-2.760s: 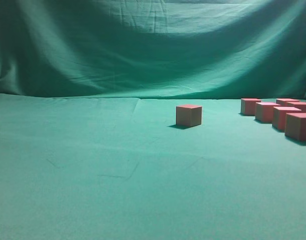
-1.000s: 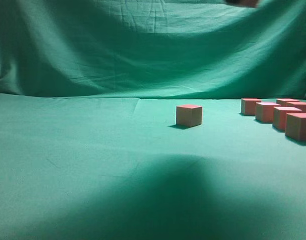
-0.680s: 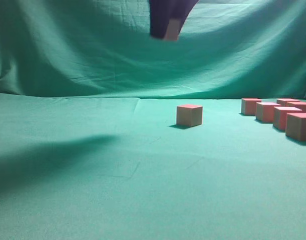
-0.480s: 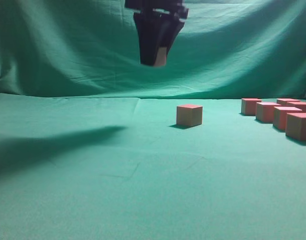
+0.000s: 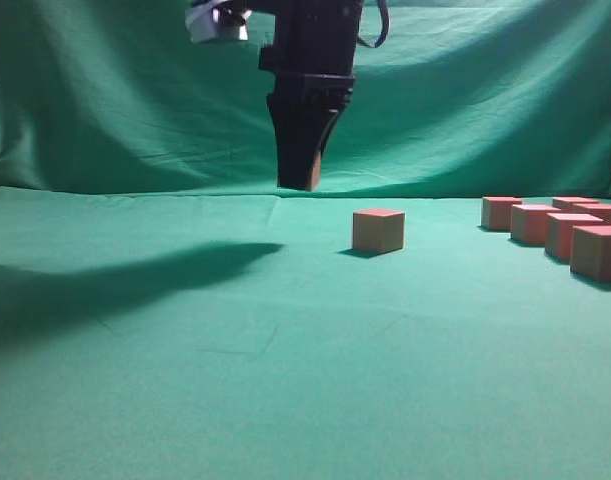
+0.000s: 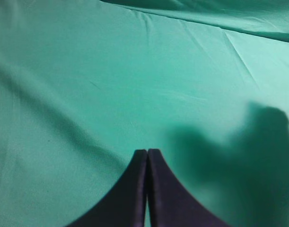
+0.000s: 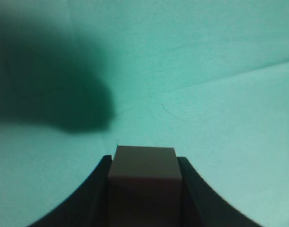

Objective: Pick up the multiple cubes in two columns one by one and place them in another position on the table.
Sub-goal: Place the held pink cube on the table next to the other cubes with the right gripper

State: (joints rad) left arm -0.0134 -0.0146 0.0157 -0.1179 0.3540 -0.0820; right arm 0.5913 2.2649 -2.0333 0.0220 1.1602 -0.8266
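Above table (image 5: 185, 400), left of lone placed cube (image 5: 377, 230): carried cube (image 7: 144, 165) clamped in right gripper (image 5: 303, 180). Left gripper (image 6: 147, 156) pressed closed, empty. Placing step judged; lowering, then release required.

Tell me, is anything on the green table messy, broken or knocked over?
Nothing stands out. One cube sits flat and alone on the table, and the other cubes stand upright at the right edge. The right gripper holds another cube squarely above the cloth. The left gripper is shut and holds nothing.
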